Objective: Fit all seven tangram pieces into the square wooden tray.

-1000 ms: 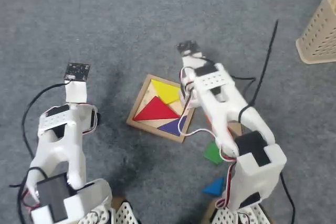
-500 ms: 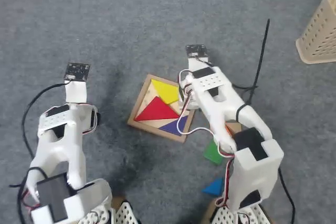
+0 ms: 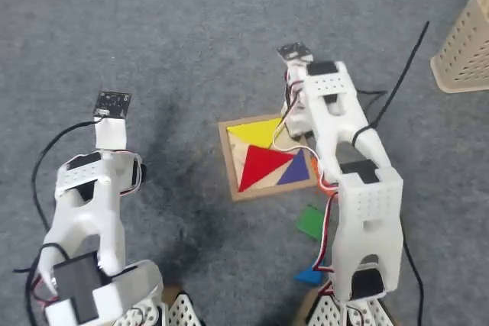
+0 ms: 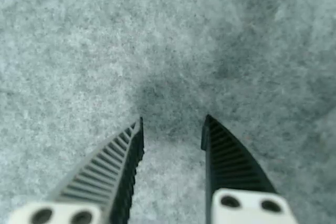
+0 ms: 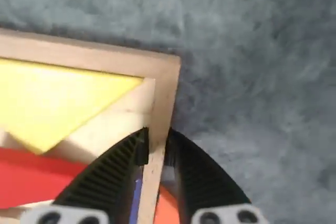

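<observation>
The square wooden tray [image 3: 228,159] lies mid-table with a yellow triangle [image 3: 256,133], a red triangle [image 3: 262,166] and a blue triangle [image 3: 296,169] inside. In the right wrist view my right gripper [image 5: 156,137] is shut on the tray's side wall [image 5: 164,85] near a corner, one finger inside beside the yellow triangle [image 5: 50,95], one outside. From above, the right arm [image 3: 328,104] covers the tray's right edge. A green piece [image 3: 310,221] and a blue piece [image 3: 309,274] lie on the carpet near the right arm's base. My left gripper [image 4: 172,127] is open over bare carpet.
The left arm [image 3: 99,181] stands well left of the tray. A beige slotted container [image 3: 464,43] sits at the far right edge. A black cable [image 3: 397,82] runs up from the right arm. Grey carpet covers the table.
The right arm swung to the right with the tray wall in its gripper, turning the tray counterclockwise and shifting it right. The left arm stayed still.
</observation>
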